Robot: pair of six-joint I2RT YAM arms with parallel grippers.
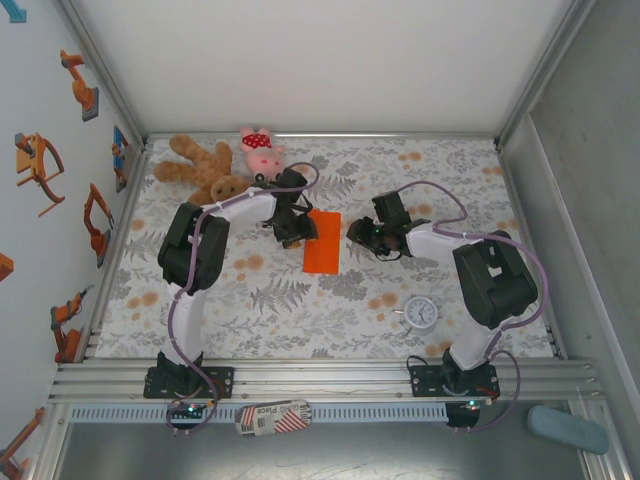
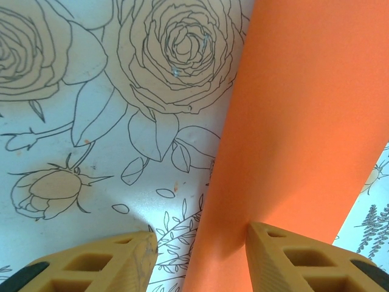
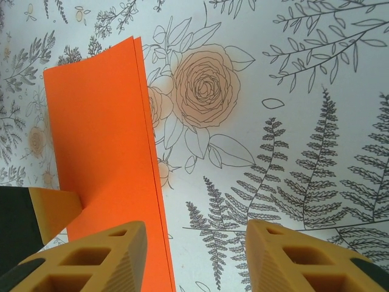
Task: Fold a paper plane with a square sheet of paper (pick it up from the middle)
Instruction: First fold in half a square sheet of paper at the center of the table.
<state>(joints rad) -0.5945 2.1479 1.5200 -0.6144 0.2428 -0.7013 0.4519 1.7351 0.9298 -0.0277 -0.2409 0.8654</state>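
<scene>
Thin bright orange paper sheet [image 1: 322, 242], folded in half, lies mid-table [image 1: 450, 180]. Left fingers [image 2: 121, 261] released, straddling its folded edge, likely to press the crease; right fingers [image 3: 292, 255] released beside its open edge

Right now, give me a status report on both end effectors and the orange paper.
Left end effector open, straddling edge of orange sheet. Right end effector open, just outside the opposite edge. Sheet folded double, lying on table. Clock well clear.

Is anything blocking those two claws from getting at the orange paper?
Nothing visible does. The left claw hangs open right over one edge of the orange paper on the tablecloth, and the right claw hangs open just outside the opposite edge.
</scene>
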